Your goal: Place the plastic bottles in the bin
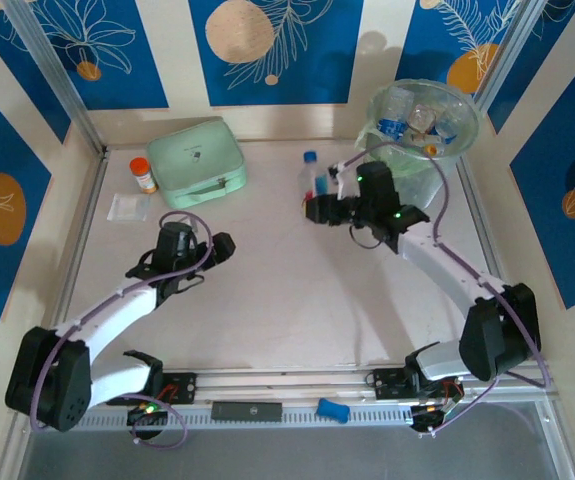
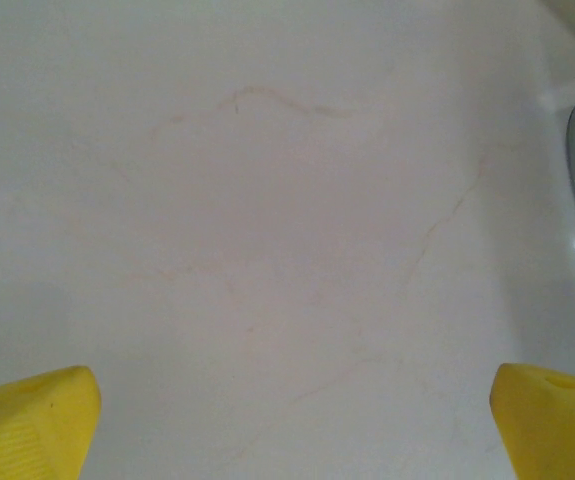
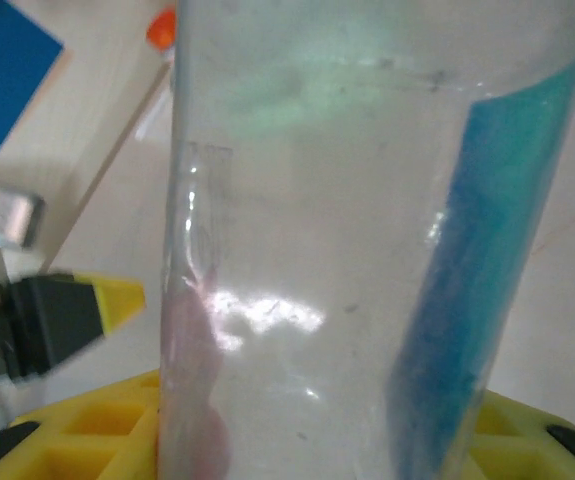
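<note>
I had the right arm stretched forward and to the left across the table (image 1: pixel 287 300), its right gripper (image 1: pixel 319 203) clamped on an upright clear bottle (image 1: pixel 311 176) with a blue cap, just left of the bin (image 1: pixel 464 135). More bottles (image 1: pixel 407 120) lay inside the bin. My left arm sat folded low, its left gripper (image 1: pixel 219 247) spread wide over the table, holding nothing

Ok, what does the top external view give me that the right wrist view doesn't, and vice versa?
Top external: the bin at the far right with bottles already inside, the mint case, and the left gripper open over bare table. Right wrist: the blue label and the clear wall close up, between the yellow fingers. Both: the upright bottle that the right gripper is shut on.
</note>
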Available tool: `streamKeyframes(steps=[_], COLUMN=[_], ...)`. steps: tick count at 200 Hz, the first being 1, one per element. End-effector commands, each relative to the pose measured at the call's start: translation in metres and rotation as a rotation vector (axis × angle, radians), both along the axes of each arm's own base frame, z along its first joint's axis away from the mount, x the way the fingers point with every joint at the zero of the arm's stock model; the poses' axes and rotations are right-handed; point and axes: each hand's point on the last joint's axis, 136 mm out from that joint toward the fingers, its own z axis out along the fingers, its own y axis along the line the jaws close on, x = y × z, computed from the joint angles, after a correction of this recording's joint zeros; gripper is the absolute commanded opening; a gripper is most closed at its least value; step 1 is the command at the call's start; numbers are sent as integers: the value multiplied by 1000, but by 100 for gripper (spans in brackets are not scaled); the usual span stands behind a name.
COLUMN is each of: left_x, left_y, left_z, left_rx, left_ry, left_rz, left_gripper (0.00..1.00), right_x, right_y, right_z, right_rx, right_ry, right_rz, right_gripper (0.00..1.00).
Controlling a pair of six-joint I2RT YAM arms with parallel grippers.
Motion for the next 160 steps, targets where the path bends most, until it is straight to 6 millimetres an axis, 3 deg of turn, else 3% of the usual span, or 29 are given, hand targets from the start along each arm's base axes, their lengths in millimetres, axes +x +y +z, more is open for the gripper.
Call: streamKeyframes(steps=[1, 54, 85, 129, 160], left_x=[0, 7, 7, 1, -1], left_y=[-18, -44, -56, -61, -62], left_z=[5, 7, 4, 1, -3], left_rx=[-37, -43, -1, 39, 47], left_ry=[-9, -26, -7, -4, 9], left_rz=[-104, -190, -228, -239, -250], left_gripper=[100, 100, 100, 100, 100], right_x=[6, 34, 55, 84, 103], right_y=[-24, -74, -117, -186, -222], right_z=[43, 136, 169, 182, 167], right_rx=[-53, -110, -165, -300, -461], right_ry=[-110, -312, -366, -352, -295], right_rz=[-39, -186, -311, -504, -597], right_gripper=[46, 45, 45, 45, 45])
